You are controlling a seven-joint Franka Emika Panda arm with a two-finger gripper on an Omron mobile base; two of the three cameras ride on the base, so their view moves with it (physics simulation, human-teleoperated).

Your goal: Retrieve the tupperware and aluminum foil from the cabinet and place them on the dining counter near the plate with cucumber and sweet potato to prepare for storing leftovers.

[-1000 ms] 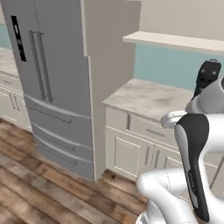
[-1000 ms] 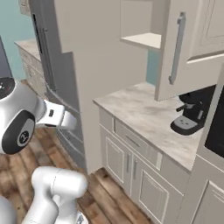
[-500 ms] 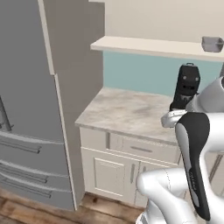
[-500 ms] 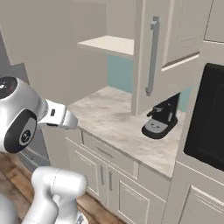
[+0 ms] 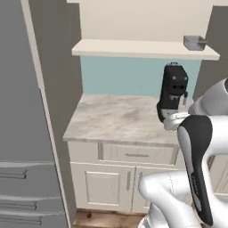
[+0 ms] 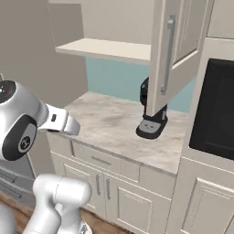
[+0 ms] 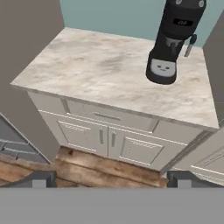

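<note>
Left base view: the tupperware (image 5: 194, 42), a small grey tub, sits on the cream shelf of the cabinet (image 5: 142, 48), at about 1 o'clock in that picture, near the shelf's right end. Shelf interior is open to view; a grey-brown side panel stands to its left. In the right base view the same cabinet (image 6: 105, 49) shows its shelf at 11 o'clock, with the cabinet door (image 6: 171, 52) swung open toward the camera, its long bar handle upright.

Below the shelf lies a marbled surface (image 5: 116, 120) over white panelled drawers and doors. A black coffee machine (image 5: 173, 91) stands upright on it, toward the right rear, against the teal wall. In the hand view the coffee machine (image 7: 173, 39) appears at 1 o'clock on the surface (image 7: 100, 70), with wood flooring (image 7: 100, 168) below the cupboard fronts.

Gripper (image 7: 111, 178): its two dark fingers (image 7: 37, 178) stand spread wide at the bottom of the hand view, with nothing between them, well apart from the surface. A dark oven front (image 6: 215, 109) is at 3 o'clock in the right base view.
</note>
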